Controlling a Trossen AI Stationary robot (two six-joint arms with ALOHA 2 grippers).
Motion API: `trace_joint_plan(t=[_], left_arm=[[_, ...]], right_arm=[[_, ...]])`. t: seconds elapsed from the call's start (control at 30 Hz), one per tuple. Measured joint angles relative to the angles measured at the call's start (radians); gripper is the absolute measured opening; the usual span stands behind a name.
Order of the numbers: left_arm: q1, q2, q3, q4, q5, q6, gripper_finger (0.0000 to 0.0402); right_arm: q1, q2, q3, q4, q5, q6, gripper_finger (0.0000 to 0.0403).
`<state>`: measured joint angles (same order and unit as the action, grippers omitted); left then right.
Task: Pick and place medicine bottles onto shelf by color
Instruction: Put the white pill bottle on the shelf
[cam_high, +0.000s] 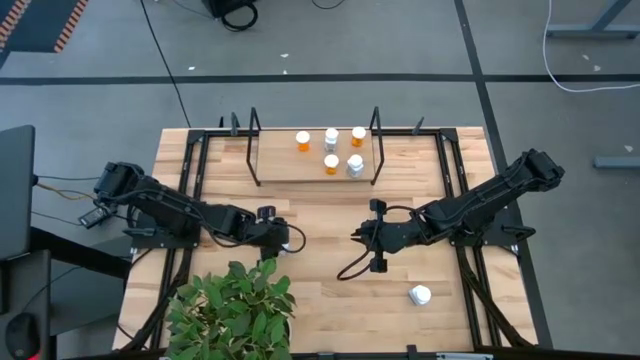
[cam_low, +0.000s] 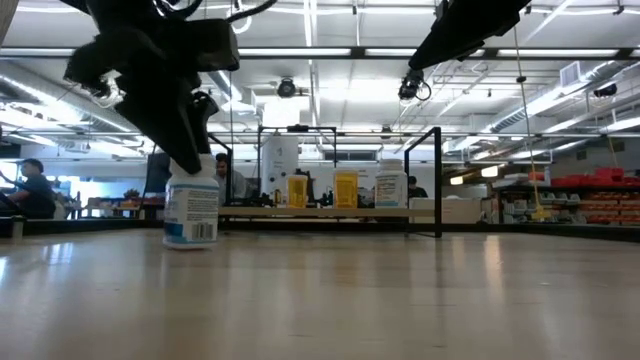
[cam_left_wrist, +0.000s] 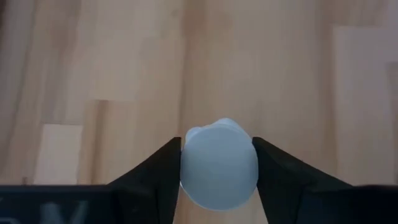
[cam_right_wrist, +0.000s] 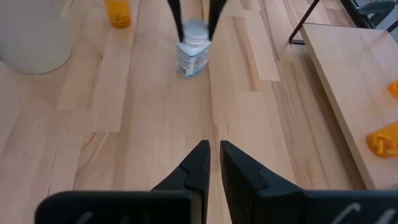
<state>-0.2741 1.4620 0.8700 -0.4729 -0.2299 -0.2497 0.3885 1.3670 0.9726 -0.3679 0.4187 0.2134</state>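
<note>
Gripping the white bottle (cam_left_wrist: 218, 163) by its cap, my left fingers (cam_left_wrist: 160, 177) keep it upright just off the worktop (cam_high: 330, 290), ready for the shelf (cam_high: 290, 165). Right fingers (cam_right_wrist: 198, 165) hang clenched and empty nearby, out of the way.

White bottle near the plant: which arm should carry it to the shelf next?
Left. The left gripper already brackets the white bottle, fingers against its sides. The right gripper is shut and empty mid-table, farther off. The shelf has free board on its left part.
</note>
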Motion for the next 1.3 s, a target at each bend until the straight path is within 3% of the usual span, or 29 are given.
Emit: trace_joint_plan(t=[0.3, 0.53, 0.7, 1.1, 1.3], left_arm=[[0.098, 0.0, 0.0, 0.028, -0.058, -0.016, 0.0198], [0.191, 0.0, 0.0, 0.1, -0.061, -0.019, 0.0172], [0.258, 0.0, 0.003, 0.187, -0.062, -0.02, 0.0189], [0.427, 0.013, 0.171, 0.148, -0.062, -0.016, 0.0181], [0.51, 0.089, 0.265, 0.072, -0.064, -0.028, 0.0193]], right_arm=[[0.0, 0.0, 0.0, -0.011, 0.0, 0.004, 0.0045], [0.0, 0.0, 0.0, -0.023, 0.0, 0.007, 0.0045], [0.0, 0.0, 0.0, -0.03, 0.0, 0.007, 0.0045], [0.0, 0.0, 0.0, -0.03, 0.0, 0.006, 0.0045], [0.0, 0.001, 0.0, -0.038, 0.0, 0.012, 0.0045]])
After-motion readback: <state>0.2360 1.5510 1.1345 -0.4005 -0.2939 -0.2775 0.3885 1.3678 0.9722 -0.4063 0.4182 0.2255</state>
